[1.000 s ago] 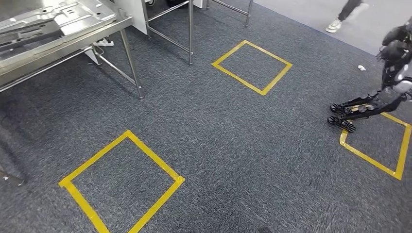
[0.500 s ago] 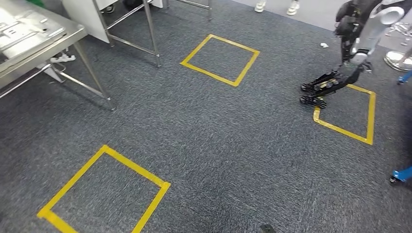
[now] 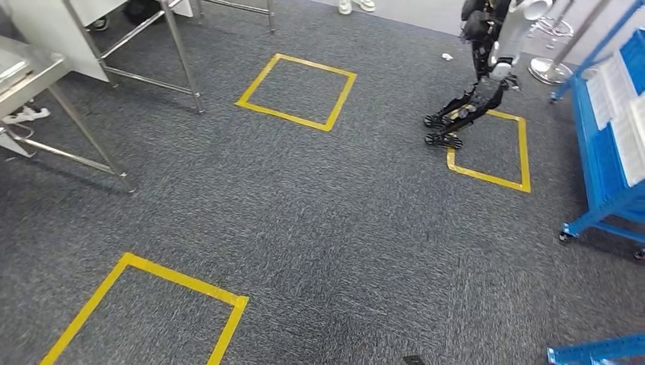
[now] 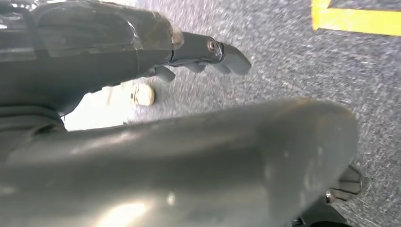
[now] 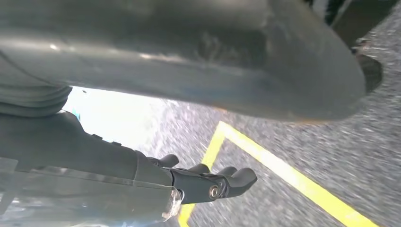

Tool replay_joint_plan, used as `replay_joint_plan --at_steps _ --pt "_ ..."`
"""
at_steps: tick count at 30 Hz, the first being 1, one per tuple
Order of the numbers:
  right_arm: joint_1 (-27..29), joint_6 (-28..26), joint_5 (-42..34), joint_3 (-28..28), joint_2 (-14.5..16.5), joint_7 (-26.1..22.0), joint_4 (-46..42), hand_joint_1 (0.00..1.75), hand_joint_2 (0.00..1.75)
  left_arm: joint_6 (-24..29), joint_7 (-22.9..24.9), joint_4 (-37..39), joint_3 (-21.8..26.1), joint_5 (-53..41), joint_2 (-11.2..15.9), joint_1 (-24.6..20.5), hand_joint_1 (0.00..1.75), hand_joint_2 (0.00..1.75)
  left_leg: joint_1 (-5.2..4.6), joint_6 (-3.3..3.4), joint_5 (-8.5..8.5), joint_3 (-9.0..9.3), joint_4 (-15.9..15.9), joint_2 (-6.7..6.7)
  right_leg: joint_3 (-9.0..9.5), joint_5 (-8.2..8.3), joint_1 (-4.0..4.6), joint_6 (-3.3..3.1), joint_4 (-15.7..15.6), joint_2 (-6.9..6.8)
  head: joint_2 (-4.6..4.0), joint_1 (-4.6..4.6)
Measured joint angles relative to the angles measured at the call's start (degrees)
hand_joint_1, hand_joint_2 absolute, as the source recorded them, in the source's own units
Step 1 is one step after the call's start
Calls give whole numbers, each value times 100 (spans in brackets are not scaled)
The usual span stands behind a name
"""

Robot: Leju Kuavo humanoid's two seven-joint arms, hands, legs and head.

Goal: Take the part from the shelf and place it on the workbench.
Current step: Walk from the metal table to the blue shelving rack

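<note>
At the far right, blue shelf [image 3: 608, 152] — white parts [image 3: 620, 114] lying flat, direction unclear.

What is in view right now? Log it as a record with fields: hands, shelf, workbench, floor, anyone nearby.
left hand: holds nothing, fingers extended, hanging over the carpet
right hand: holds nothing, fingers extended
shelf: blue, at the right, with white parts on it
workbench: metal, at the left edge
floor: grey carpet with yellow tape squares
nearby: another robot standing at the far right square
task state: no part picked up yet
</note>
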Motion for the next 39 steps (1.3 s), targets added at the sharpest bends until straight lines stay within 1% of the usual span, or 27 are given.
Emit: replay_joint_plan --at_steps 1,2,4,6,8,9,10,12,14,15,16,17,19,20,21,23,24,28,30,31,33,34,35,36,37,38,39 --pt "20 0 -3 1 6 2 1 0 0 1 0 0 -4 -2 5 -6 0 0 -14 1 -19 20 -1 72 66 146 9 -35 -140 -16 0 10" --pt "36 0 -6 1 9 3 2 0 0 0 -1 -1 -8 -2 9 -15 0 0 -26 -2 -40 46 -3 135 221 355 34 -86 -450 -50 0 14" --pt "38 -1 -9 2 9 3 3 0 0 1 -4 -3 -14 -3 11 -34 0 0 -39 -16 -75 89 -19 247 576 623 131 -209 -1139 -254 0 8" --pt "24 -2 -9 2 3 2 3 0 0 1 -14 -5 -19 -4 6 -43 0 0 -40 -57 -87 106 -46 338 733 623 212 -290 -1453 -403 0 7" --pt "34 -8 -17 2 -4 1 3 0 0 0 -24 -7 -22 -6 -6 -48 0 0 -41 -108 -99 134 -80 415 770 630 220 -323 -1559 -339 0 17" --pt "51 -10 -24 2 0 -3 3 0 0 0 -26 -7 -24 -8 -7 -54 0 0 -36 -129 -129 144 -60 319 807 656 206 -325 -1631 -297 0 11" --pt "58 -11 -31 3 7 -8 4 0 0 1 -30 -7 -24 -12 -5 -58 0 0 -32 -150 -201 109 42 161 852 684 183 -330 -1706 -252 0 0" --pt "39 -10 -38 3 24 -21 4 0 0 2 -31 -7 -25 -18 7 -54 0 0 -7 -192 -463 -151 570 -204 912 721 146 -335 -1796 -151 0 -45" --pt "5 -9 -34 2 37 -41 3 0 0 1 -9 -7 -25 -18 21 -32 0 0 19 -234 -676 -532 1210 -279 928 714 133 -347 -1799 -5 0 -99" --pt "2 -11 -31 2 44 -56 3 0 0 0 4 -6 -25 -15 28 -24 0 0 32 -258 -644 -643 1340 -280 939 701 123 -338 -1790 74 0 -125" --pt "8 -14 -27 2 51 -68 3 0 0 -1 15 -5 -25 -12 32 -21 0 0 45 -284 -504 -658 1272 -281 950 683 106 -318 -1772 153 0 -142" --pt "17 -16 -24 2 55 -77 3 0 0 -1 20 -5 -25 -9 35 -21 0 0 65 -314 -277 -574 1012 -307 960 656 81 -287 -1739 230 0 -156" --pt "19 -23 -19 3 57 -83 4 0 0 -2 20 -5 -25 -4 38 -18 0 0 128 -375 64 -312 382 -573 940 572 35 -199 -1618 379 0 -202" --pt "13 -28 -15 3 55 -84 3 0 0 -4 20 -5 -25 -3 39 -16 0 0 149 -365 124 -221 185 -700 912 539 21 -155 -1558 453 0 -229" --pt "7 -32 -10 3 52 -84 3 0 0 -8 20 -4 -25 -3 39 -15 0 0 154 -333 105 -177 108 -787 883 519 11 -118 -1522 524 0 -239" --pt "10 -37 -6 3 56 -85 3 0 0 -16 24 -3 -25 1 48 -15 0 0 134 -219 76 -159 100 -693 847 526 -7 -65 -1516 661 0 -226" --pt "16 -37 -6 4 59 -85 3 0 0 -18 25 -2 -25 2 52 -15 0 0 131 -188 73 -149 94 -641 840 528 -16 -49 -1522 707 0 -211" --pt "21 -37 -8 4 60 -85 3 0 0 -19 24 -3 -25 2 55 -16 0 0 143 -155 76 -138 81 -583 826 522 -22 -32 -1516 749 0 -212" --pt "23 -37 -8 6 65 -85 3 0 0 -19 24 -3 -25 2 60 -22 0 0 141 -140 72 -120 75 -530 807 477 -11 -18 -1445 596 0 -191" --pt "12 -39 -7 7 67 -86 3 0 0 -22 24 -3 -25 2 63 -19 0 0 125 -115 56 -101 72 -432 654 334 -7 0 -1142 417 0 -139" --pt "19 -43 -7 9 78 -88 4 0 0 -30 24 -2 -25 2 75 -14 0 0 59 -60 -13 -37 67 -102 254 162 6 -14 -437 88 0 -27" --pt "28 -45 -7 10 81 -89 3 0 0 -33 24 -2 -25 2 78 -14 0 0 27 -40 -54 4 66 62 153 203 25 -50 -298 -19 0 17" --pt "47 -46 -7 11 86 -90 4 0 0 -34 24 -2 -25 2 80 -22 0 0 10 -38 -88 38 62 173 242 408 70 -117 -528 -98 0 23" --pt "48 -48 -6 12 81 -91 4 0 0 -34 24 -3 -25 2 73 -32 0 0 4 -47 -109 64 55 225 417 562 133 -182 -886 -227 0 16" --pt "39 -49 -5 13 74 -91 3 0 0 -34 24 -4 -25 2 66 -41 0 0 2 -62 -124 78 44 272 565 651 194 -241 -1194 -347 0 18" --pt "28 -51 -4 13 63 -92 3 0 0 -35 24 -5 -25 2 56 -46 0 0 3 -79 -129 82 27 320 641 664 243 -285 -1368 -440 0 20" --pt "21 -54 -4 13 51 -93 3 0 0 -37 24 -6 -25 2 45 -49 0 0 3 -99 -128 91 2 373 664 631 273 -312 -1436 -466 0 20"
